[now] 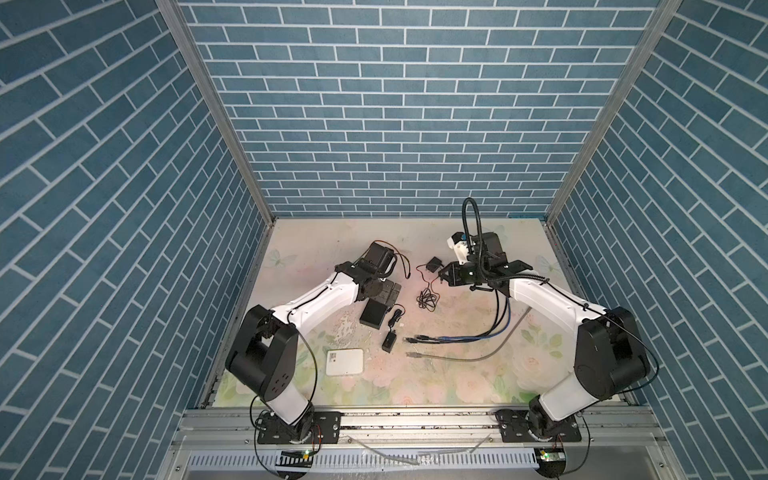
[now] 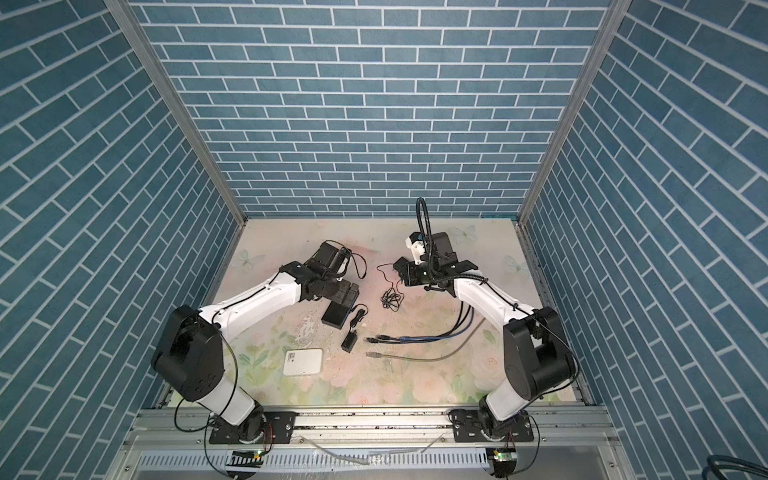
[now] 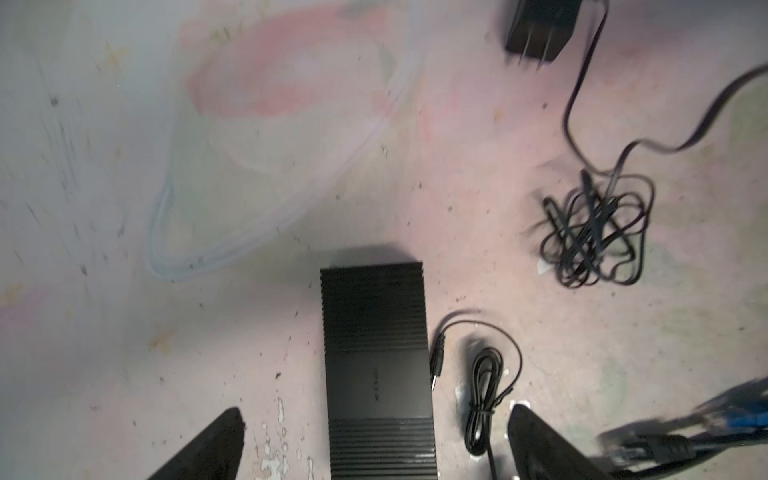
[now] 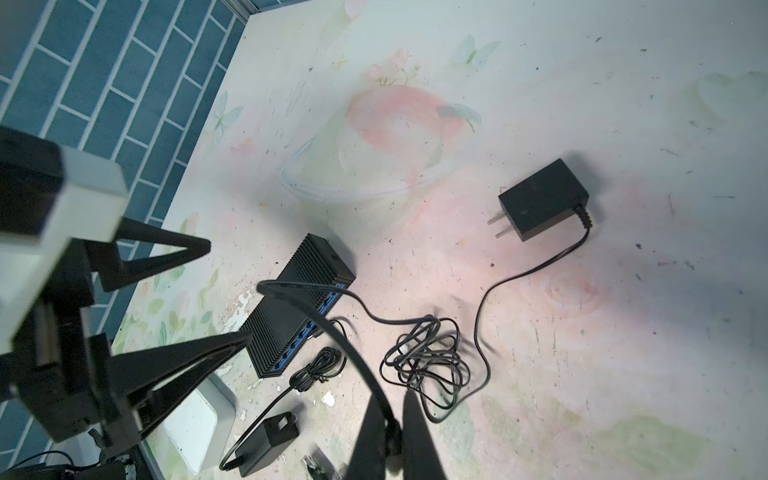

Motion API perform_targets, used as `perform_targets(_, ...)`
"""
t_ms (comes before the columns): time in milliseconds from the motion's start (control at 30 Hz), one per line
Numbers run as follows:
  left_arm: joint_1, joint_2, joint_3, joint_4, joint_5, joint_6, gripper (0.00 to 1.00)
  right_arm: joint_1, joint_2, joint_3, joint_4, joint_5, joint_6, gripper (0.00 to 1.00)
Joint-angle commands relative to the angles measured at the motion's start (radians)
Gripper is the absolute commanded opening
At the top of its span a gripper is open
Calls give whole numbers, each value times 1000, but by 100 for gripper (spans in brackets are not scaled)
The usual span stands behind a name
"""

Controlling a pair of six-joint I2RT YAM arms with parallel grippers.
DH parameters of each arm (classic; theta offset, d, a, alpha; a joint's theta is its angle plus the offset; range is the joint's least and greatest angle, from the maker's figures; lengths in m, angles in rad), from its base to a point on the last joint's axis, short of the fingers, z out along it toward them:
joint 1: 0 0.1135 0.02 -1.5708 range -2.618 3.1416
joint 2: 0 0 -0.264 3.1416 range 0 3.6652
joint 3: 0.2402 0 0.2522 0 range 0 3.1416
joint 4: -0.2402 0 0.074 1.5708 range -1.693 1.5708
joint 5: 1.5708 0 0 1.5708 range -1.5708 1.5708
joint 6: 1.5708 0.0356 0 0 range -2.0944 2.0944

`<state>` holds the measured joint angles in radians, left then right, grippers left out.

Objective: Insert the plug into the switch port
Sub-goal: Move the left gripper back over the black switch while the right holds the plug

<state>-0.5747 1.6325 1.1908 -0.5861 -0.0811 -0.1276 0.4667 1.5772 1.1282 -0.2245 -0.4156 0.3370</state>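
Both top views show the switch [image 1: 375,316] just left of centre, its long axis running steeply from upper right to lower left, and the left gripper [image 1: 383,296] hangs right over its upper end. Off to the right and a little higher in the frame sits the right gripper [image 2: 400,271], well apart from the switch. A thin black cord [image 1: 427,299] lies heaped on the table between them.

Left wrist view now: the left fingers [image 3: 208,449] are spread wide, one on each side of the switch, touching nothing and holding nothing. The box's long axis runs straight up the frame between them.

Right wrist view is the one that counts. At the bottom of the frame the right fingers [image 4: 415,436] are pinched together on that cord, and a loop of it arches up over the switch. I can't make out the plug itself, though it looks buried at the pinch. The blue port face [image 4: 284,357] runs along the switch's long side, turned toward the lower right of the frame, toward the right gripper. My read is that the right arm has the plug end and the open approach, and must travel toward upper left, square to that long side, while the left closes to steady the box.
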Motion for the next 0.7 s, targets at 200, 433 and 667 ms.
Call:
perform_targets(200,3,121,38,-118,-10,-21,98,-7,-10,14,-20,-26,25,0)
perform_targets(433,6,218,72,-125,-26,-27,94,-7,7,22,-21,-35,27,0)
perform_targets(667,21,267,96,-117,-11,-23,85,-7,23,28,-19,-38,30,0)
